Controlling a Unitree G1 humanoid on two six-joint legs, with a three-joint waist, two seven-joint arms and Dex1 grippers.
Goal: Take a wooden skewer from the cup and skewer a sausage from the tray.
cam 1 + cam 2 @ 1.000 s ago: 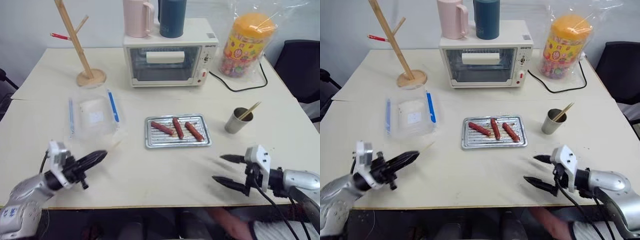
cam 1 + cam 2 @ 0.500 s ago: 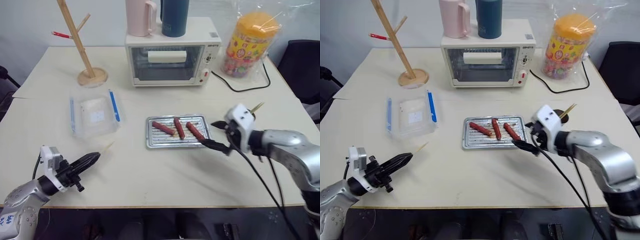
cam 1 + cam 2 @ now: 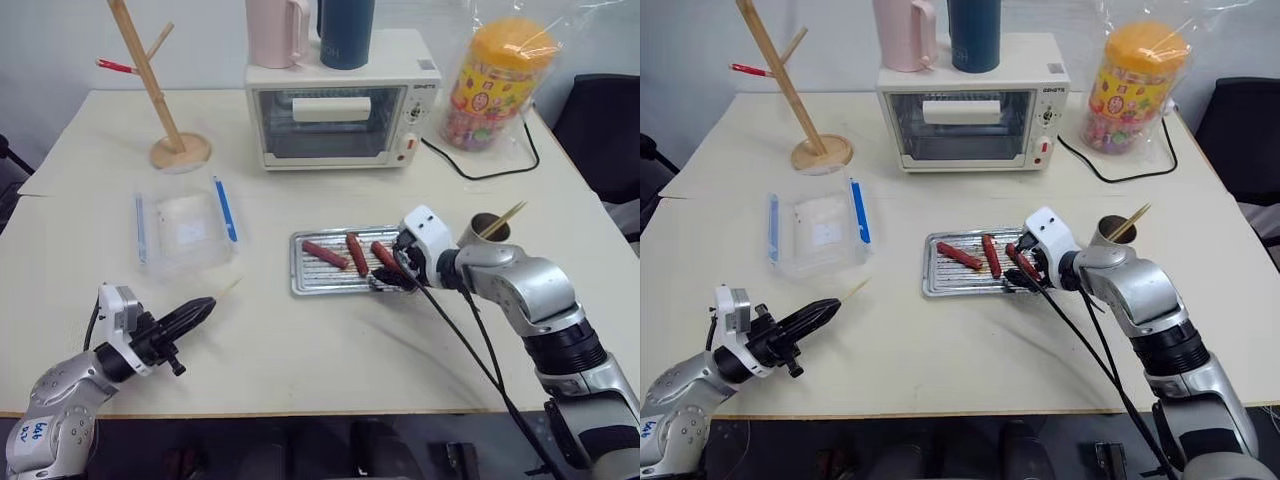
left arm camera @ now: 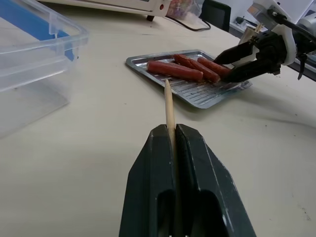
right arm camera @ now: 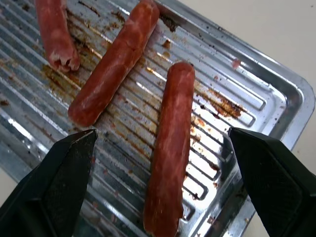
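- Wooden skewer (image 4: 168, 101) sat clamped in the left pincer (image 3: 196, 309), pale tip poking out past the black fingers toward the tray, hovering low over the table (image 3: 330, 340) near its front left.
- Pretty much level, that skewer, and well apart from the sausages.
- Rightmost sausage (image 5: 170, 145) lay on the ribbed bottom of the tray (image 5: 276, 98), right between the two fingers of the right pincer (image 3: 392, 272), which stood wide apart and gripped nothing.
- Those fingers straddled it from either side; couldn't tell if they touched the metal.
- Two more sausages (image 3: 325, 254) lay beside it on the same tray, the middle one (image 3: 356, 253) angled, all three greasy and reddish-brown.
- Silver cup (image 3: 483, 233) stood just past the right arm, near the tray's right end, with another stick leaning out of it.
- Further out: clear plastic box (image 3: 180, 228) with blue clips to the tray's left, a white toaster oven (image 3: 342, 112) behind it with a pink mug (image 3: 276, 32) and dark teal tumbler (image 3: 346, 30) on top.
- Branched wooden stand (image 3: 158, 95) at back left, bagged jar of sweets (image 3: 494, 82) at back right.
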